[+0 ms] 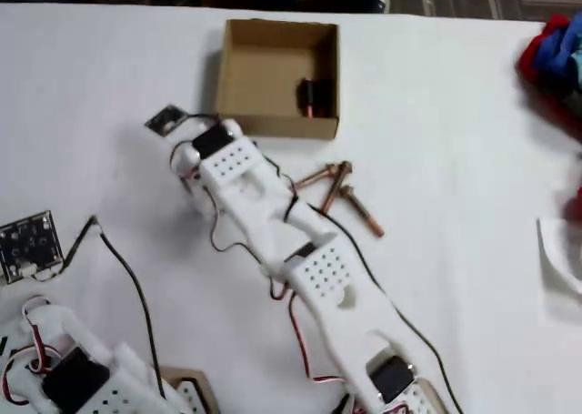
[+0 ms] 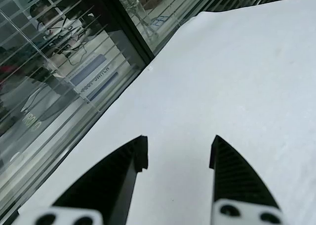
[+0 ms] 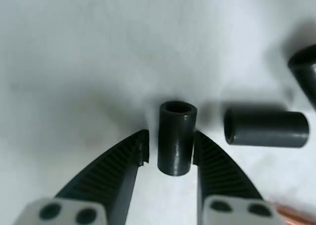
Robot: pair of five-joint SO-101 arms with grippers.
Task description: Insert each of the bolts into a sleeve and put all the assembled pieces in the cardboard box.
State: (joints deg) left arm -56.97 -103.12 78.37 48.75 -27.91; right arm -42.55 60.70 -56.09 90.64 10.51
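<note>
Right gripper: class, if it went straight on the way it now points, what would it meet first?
The black sleeve standing on end, right in the gap of the right gripper. Past it looks like bare table, though depth is hard to judge.

I see one assembled piece (image 1: 311, 97) in the cardboard box (image 1: 277, 77), the bolts (image 1: 341, 191) on the counter (image 1: 455, 114) just before it, and one sleeve (image 3: 176, 137) upright between the tips of my right claw (image 3: 169, 147).

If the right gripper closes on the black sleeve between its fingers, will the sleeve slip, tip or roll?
The sleeve looks rigid, so it should not deform. Its smooth round wall may slip in the right gripper. It seems to stand on end; a sideways push could tip it, then it would probably roll.
</note>
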